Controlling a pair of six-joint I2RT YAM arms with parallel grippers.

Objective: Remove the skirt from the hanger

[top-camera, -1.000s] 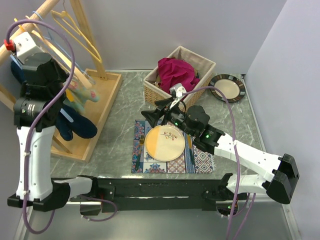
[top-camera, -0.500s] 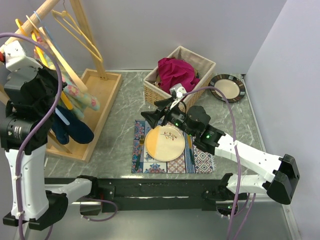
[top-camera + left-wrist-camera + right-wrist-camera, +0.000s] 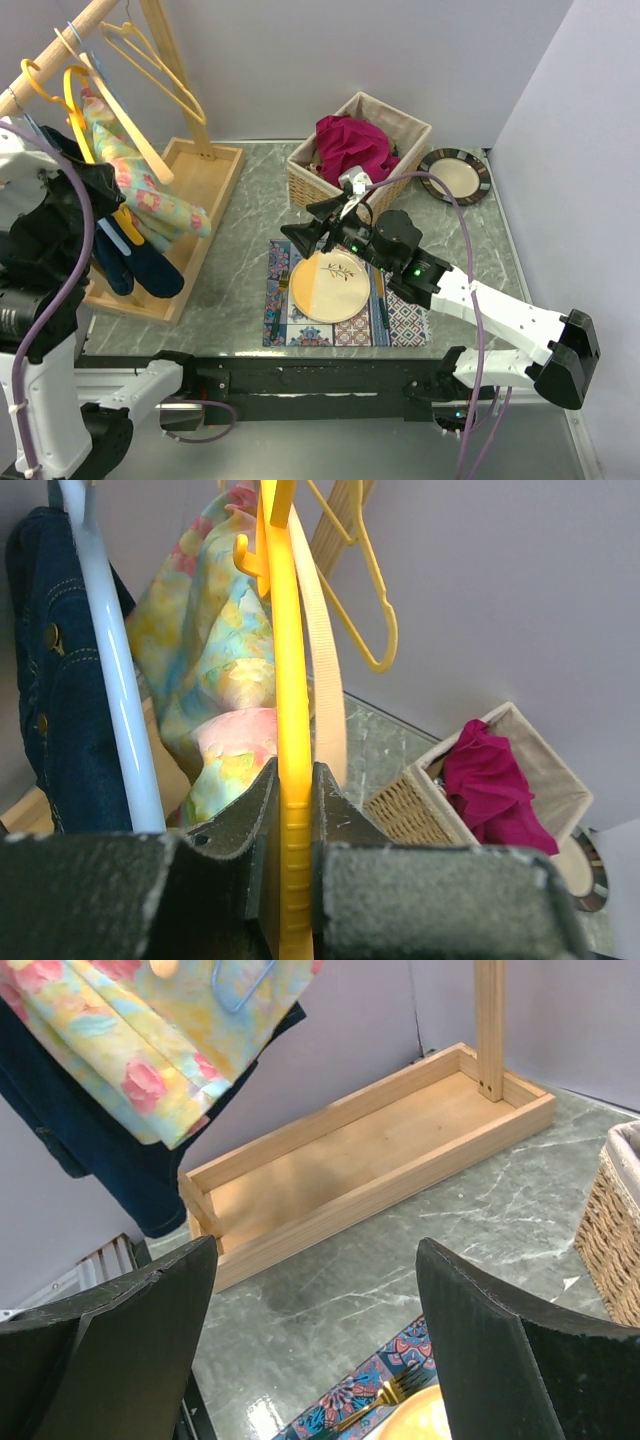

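– Over at the left of the overhead view, what has the left gripper [image 3: 85, 165] got?
– Its jaws are pinched on the yellow hanger [image 3: 72, 95], up by the wooden rail [image 3: 95, 15]. The floral skirt [image 3: 150, 200] hangs just beside it, above the rack's wooden tray [image 3: 205, 190], with a denim garment [image 3: 150, 270] lower down.
– And the right gripper [image 3: 308, 222]?
– Spread wide, holding nothing. It sits between the wicker basket [image 3: 410, 130] and the yellow plate [image 3: 330, 285].
– Does the left wrist camera agree?
– Yes. Both dark fingers [image 3: 255, 805] press against the hanger's yellow bar. The skirt is draped right behind that bar, beside a beige hanger [image 3: 325, 680], and a pale blue hanger [image 3: 110, 700] carries the denim. I cannot tell which hanger bears the skirt.
– What about the right wrist camera?
– Its two fingers [image 3: 110, 1340] stand far apart with the marble tabletop [image 3: 400, 1270] and part of the place setting between them. The skirt's hem shows at the upper left, well apart from them, with the denim behind it and the tray below.
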